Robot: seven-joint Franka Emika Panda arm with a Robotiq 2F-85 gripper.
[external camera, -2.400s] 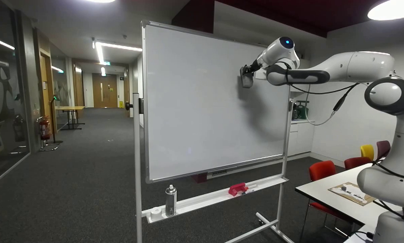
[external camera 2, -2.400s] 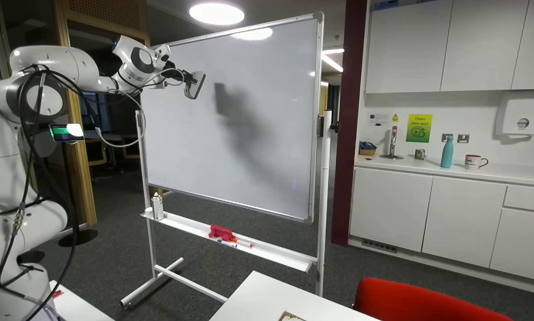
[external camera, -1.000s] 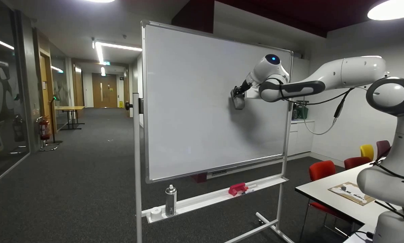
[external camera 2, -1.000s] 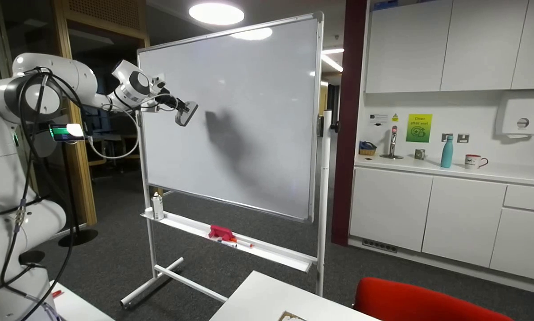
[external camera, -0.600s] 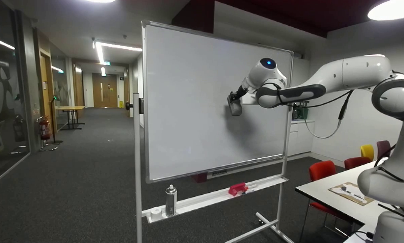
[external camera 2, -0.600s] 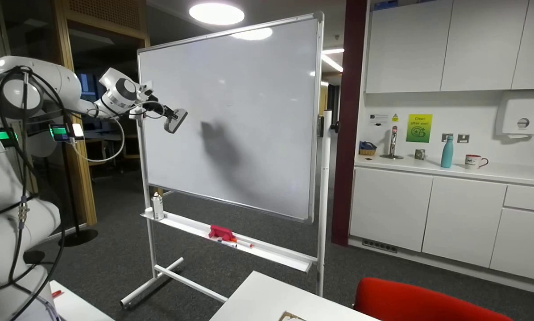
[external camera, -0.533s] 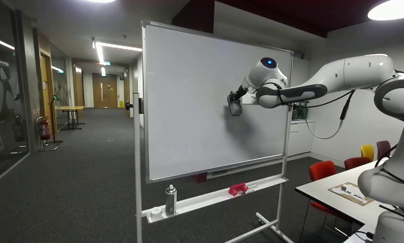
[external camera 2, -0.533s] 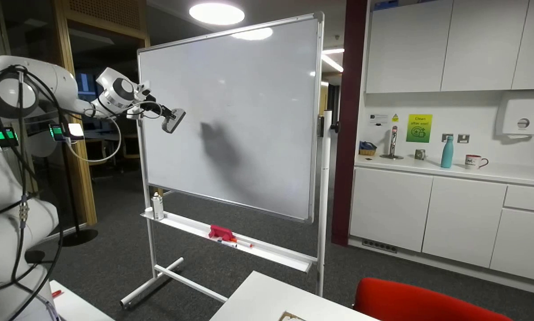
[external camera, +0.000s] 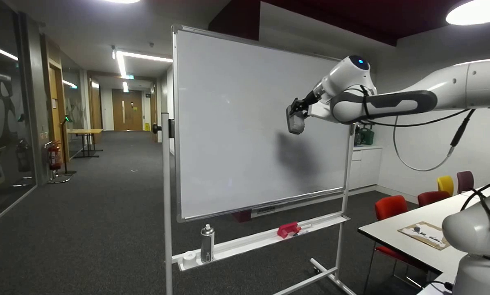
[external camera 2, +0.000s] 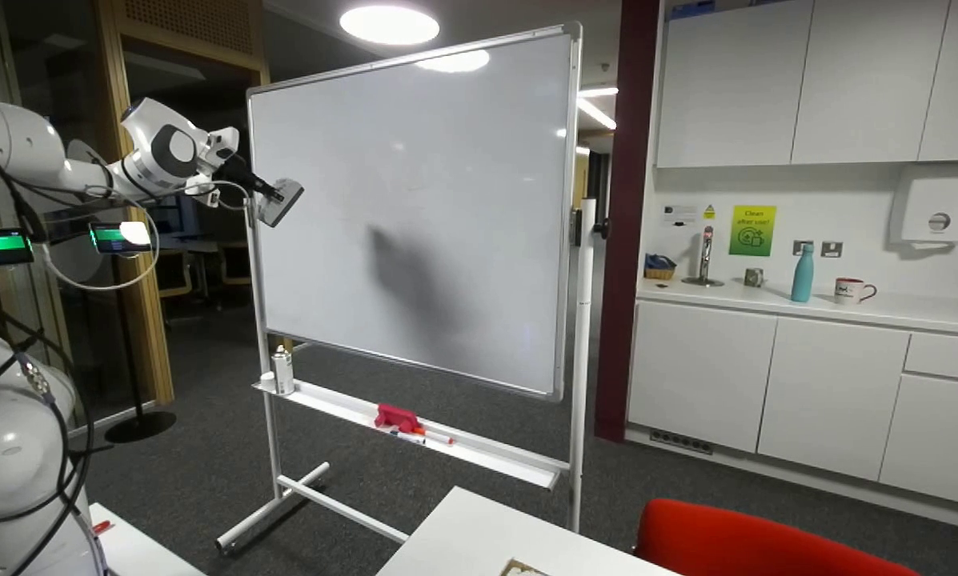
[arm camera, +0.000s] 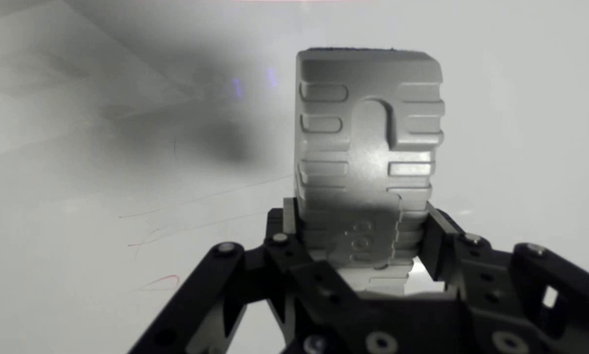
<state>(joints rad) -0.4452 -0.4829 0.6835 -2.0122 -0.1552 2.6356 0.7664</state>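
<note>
One grey eraser sits clamped in your gripper by its wrist-view six-o'clock end — pressing the twelve-o'clock overhang against the whiteboard could pivot it loose.

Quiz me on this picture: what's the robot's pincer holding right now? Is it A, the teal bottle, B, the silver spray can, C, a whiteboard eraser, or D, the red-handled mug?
C: in the wrist view, the pincer is clamped against both sides of the gray whiteboard eraser.
</note>
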